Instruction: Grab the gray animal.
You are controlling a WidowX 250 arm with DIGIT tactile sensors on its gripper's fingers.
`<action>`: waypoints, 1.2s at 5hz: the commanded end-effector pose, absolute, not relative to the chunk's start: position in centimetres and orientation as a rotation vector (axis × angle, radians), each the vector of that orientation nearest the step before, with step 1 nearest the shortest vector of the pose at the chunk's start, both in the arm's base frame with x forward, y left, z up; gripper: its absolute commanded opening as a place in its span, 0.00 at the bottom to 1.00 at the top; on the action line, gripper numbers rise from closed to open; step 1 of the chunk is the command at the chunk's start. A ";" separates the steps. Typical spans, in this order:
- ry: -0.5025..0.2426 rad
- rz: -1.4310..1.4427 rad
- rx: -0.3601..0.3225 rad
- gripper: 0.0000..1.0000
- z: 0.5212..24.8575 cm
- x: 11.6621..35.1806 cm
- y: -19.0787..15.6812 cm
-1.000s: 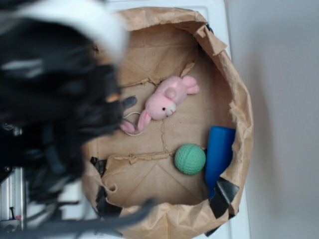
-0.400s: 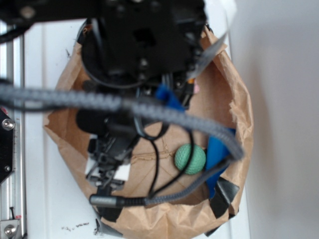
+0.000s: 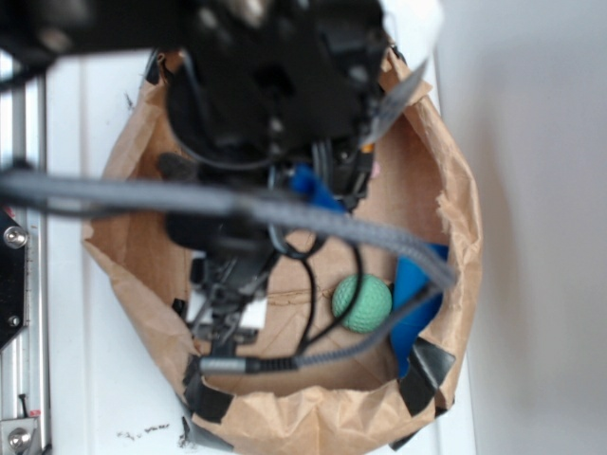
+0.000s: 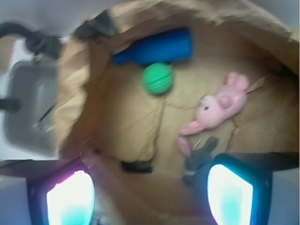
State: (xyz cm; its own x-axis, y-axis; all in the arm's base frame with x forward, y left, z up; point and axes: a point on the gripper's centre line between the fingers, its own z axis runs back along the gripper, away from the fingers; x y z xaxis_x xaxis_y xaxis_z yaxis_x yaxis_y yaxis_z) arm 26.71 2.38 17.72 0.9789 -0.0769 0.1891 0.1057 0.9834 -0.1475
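Since a second ago the arm is swung over the paper bag (image 3: pixel 446 204), claw (image 4: pixel 150 190) spread wide, gray animal (image 4: pixel 200 160) tucked just below the pink bunny (image 4: pixel 218 105), beside the right-hand finger.

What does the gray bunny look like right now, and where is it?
Only a bit of the gray bunny shows, in the blurry wrist view. It looks like a small, dark gray, soft plush shape lying on the brown paper bag's floor, just below the pink bunny's long ear and seemingly touching it. The right finger of the open gripper hides its lower part. Its face cannot be made out. In the exterior view the arm covers it.
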 end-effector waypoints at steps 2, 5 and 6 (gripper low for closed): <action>-0.217 -0.132 -0.050 1.00 7.9 27.1 4.9; -0.178 -0.201 -0.024 1.00 4.4 25.4 4.4; -0.167 -0.207 0.034 1.00 3.1 24.9 5.1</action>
State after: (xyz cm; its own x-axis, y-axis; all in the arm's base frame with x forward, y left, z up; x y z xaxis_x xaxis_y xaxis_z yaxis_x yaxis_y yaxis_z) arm 24.78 5.30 2.73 0.9653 -0.2107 0.1539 0.2065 0.9775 0.0433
